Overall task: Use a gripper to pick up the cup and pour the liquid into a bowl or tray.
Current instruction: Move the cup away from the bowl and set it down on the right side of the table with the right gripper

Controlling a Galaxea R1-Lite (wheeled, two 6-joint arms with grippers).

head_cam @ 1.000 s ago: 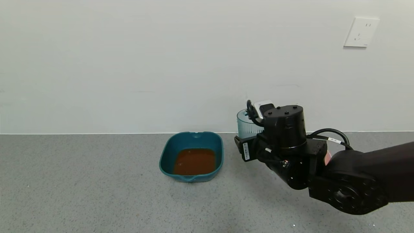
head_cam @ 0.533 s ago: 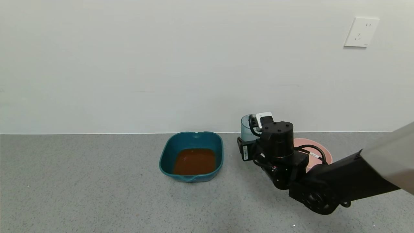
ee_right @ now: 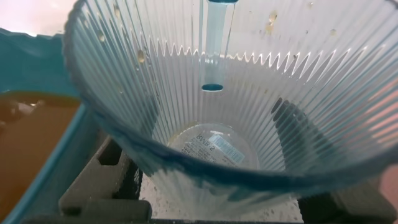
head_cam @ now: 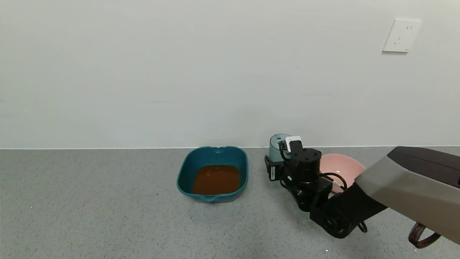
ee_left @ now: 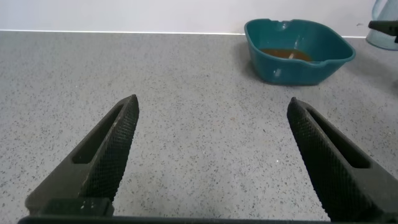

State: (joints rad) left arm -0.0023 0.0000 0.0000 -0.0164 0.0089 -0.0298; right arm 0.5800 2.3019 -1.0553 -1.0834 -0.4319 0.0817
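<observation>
The ribbed pale blue cup stands upright and empty just right of the teal tray, between it and a pink bowl. My right gripper is shut on the cup, one finger on each side, low over the counter. In the right wrist view the cup fills the picture, with a label on its bottom and a few drops on its wall; the gripper grips it. The reddish-brown liquid lies in the tray. My left gripper is open and empty over bare counter, left of the tray.
A round pink bowl sits right of the cup, partly behind my right arm. The grey speckled counter ends at a white wall. A wall socket is up at the right.
My right arm has moved away from me and down with the cup, lowering it beside the tray. The pink bowl has come into sight behind it. The tray and liquid have not moved.
</observation>
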